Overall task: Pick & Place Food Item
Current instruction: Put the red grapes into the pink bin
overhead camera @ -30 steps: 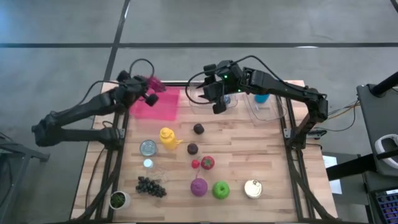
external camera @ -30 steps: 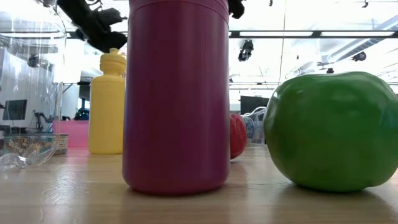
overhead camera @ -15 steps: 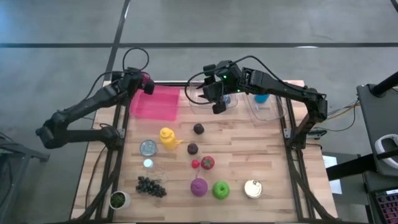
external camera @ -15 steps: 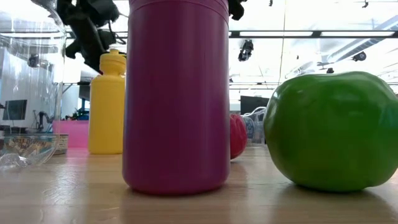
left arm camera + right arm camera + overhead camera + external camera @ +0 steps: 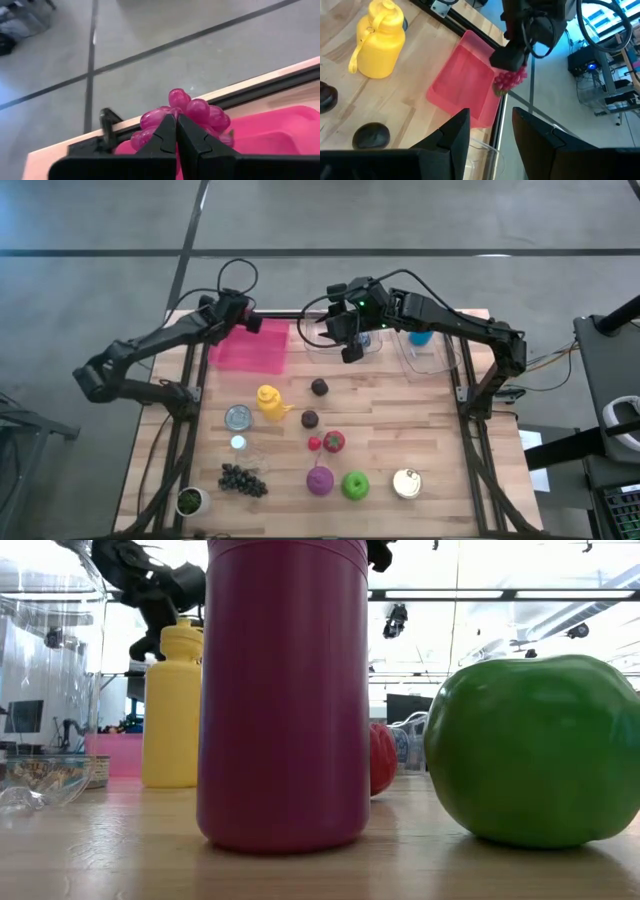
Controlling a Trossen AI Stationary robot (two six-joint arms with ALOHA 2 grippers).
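Note:
My left gripper (image 5: pixel 176 131) is shut on a bunch of magenta grapes (image 5: pixel 186 115) and hovers over the far left corner of the pink tray (image 5: pixel 252 350). The right wrist view shows that bunch (image 5: pixel 510 80) hanging under the left gripper (image 5: pixel 509 61) above the tray (image 5: pixel 465 87). My right gripper (image 5: pixel 490 115) is open and holds nothing. It waits above the clear container (image 5: pixel 340 350) near the table's far edge, pointing toward the tray. My left gripper pinches the grape bunch at its top (image 5: pixel 175 116) between the two fingers, slanting down from above. The bunch hangs below the fingertips, lifted clear over the tray's far left corner.
A yellow bottle (image 5: pixel 269 400), two dark fruits (image 5: pixel 319 387), a tomato (image 5: pixel 334 442), a purple bottle (image 5: pixel 319 480), a green apple (image 5: pixel 355 485), a can (image 5: pixel 406 483), dark grapes (image 5: pixel 242 479) and a small pot (image 5: pixel 190 501) stand on the table. A second clear container (image 5: pixel 425 355) sits at the far right.
My left gripper has carried the grapes a little toward the table's far edge over the tray's far left corner, turning as it went, and has stayed shut on them. The right arm has kept still.

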